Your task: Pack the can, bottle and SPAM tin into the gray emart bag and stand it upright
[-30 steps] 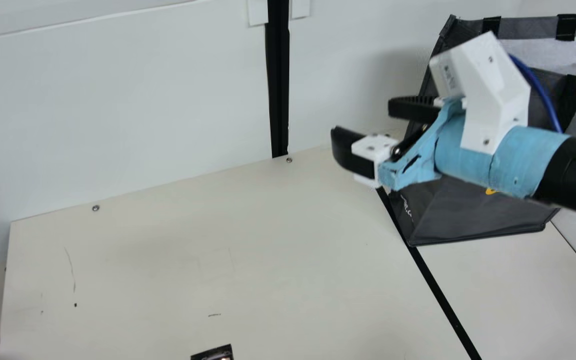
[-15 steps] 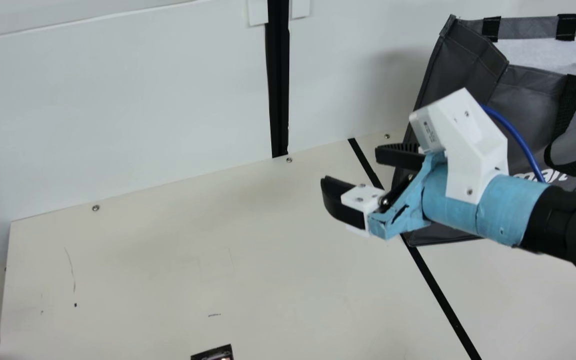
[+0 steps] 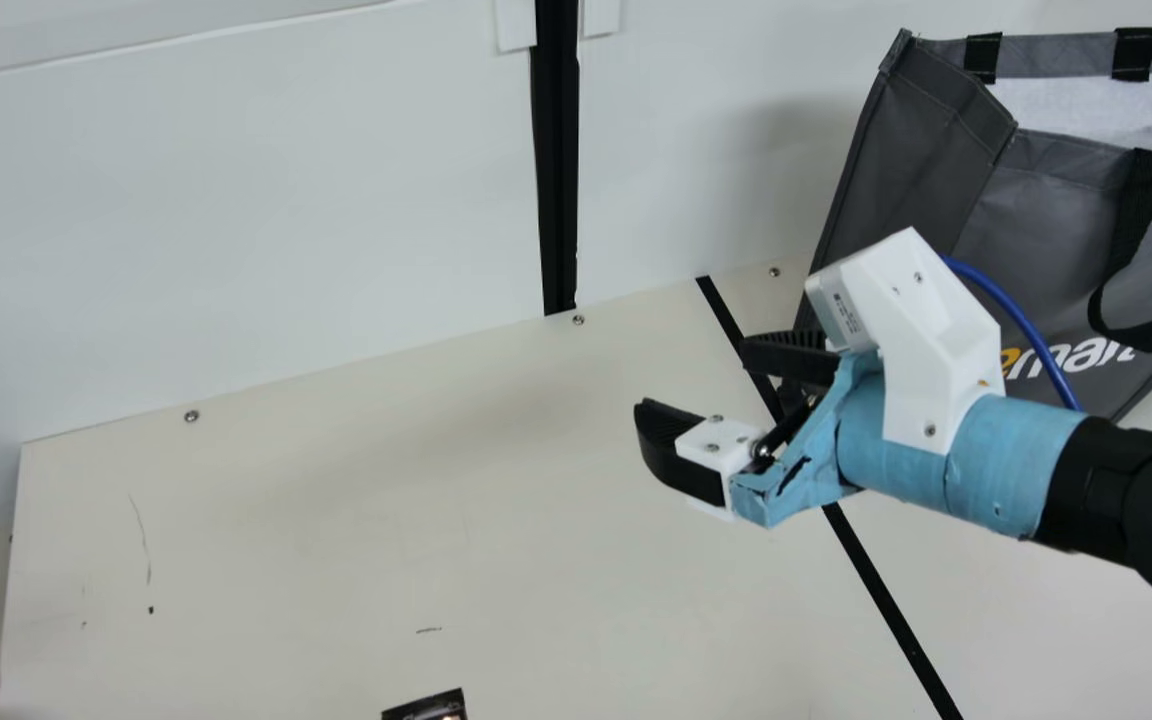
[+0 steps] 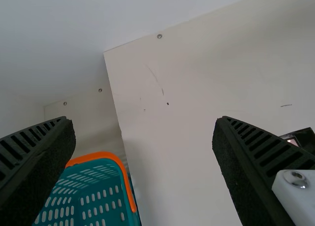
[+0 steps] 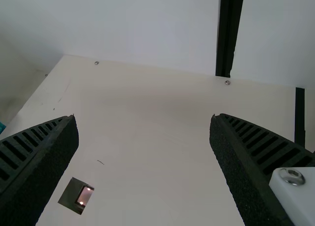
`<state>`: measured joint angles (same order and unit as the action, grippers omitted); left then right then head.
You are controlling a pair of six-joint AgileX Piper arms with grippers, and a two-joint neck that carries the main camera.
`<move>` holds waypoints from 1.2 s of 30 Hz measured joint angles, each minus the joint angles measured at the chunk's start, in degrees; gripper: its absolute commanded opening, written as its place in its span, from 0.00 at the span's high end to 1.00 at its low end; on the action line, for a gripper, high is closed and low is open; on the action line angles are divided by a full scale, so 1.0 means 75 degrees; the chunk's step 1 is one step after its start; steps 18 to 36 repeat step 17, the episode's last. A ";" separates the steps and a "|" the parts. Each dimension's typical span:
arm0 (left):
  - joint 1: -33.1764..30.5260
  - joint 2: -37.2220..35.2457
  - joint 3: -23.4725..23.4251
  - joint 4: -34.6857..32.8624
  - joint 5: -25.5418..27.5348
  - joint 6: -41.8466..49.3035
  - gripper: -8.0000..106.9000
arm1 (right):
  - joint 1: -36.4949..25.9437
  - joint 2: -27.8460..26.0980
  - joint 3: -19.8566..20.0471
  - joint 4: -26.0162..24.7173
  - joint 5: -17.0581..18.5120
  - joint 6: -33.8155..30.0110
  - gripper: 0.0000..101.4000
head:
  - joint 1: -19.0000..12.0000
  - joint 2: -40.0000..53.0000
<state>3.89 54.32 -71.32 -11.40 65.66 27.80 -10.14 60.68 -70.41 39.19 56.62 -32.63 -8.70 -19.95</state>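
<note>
My right tool (image 3: 696, 378) is spread over the counter (image 3: 336, 540), in front of the gray emart bag (image 3: 921, 150). The bag's mouth gapes to pale lining; I can't tell what's deeper inside. My left tool (image 4: 143, 120) is spread too, partly hiding the slotted inside of an orange-rimmed teal basket (image 4: 115, 158). A small dark item (image 5: 72, 194) lies on the counter.

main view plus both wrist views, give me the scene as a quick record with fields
bag: gray, mouth open, at the main view's right
right gripper: open, empty, in front of part of the bag in the main view
left gripper: open, empty
table: cream, with a long black stripe
small item: dark, with a shiny pane, on the table; too unclear to name
basket: teal, orange rim
</note>
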 measured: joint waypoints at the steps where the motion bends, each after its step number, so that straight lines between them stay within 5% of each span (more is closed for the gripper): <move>1: 0.0000 0.0000 0.0000 0.0000 0.0000 0.0000 0.15 | 0.0000 0.0000 0.0000 0.0000 0.0000 0.0011 0.06 | 0.0000 0.0012; 36: 0.0000 0.0000 0.0000 0.0000 0.0000 0.0000 0.15 | 0.0000 0.0000 0.0000 0.0000 0.0000 0.0012 0.06 | 0.0000 0.0000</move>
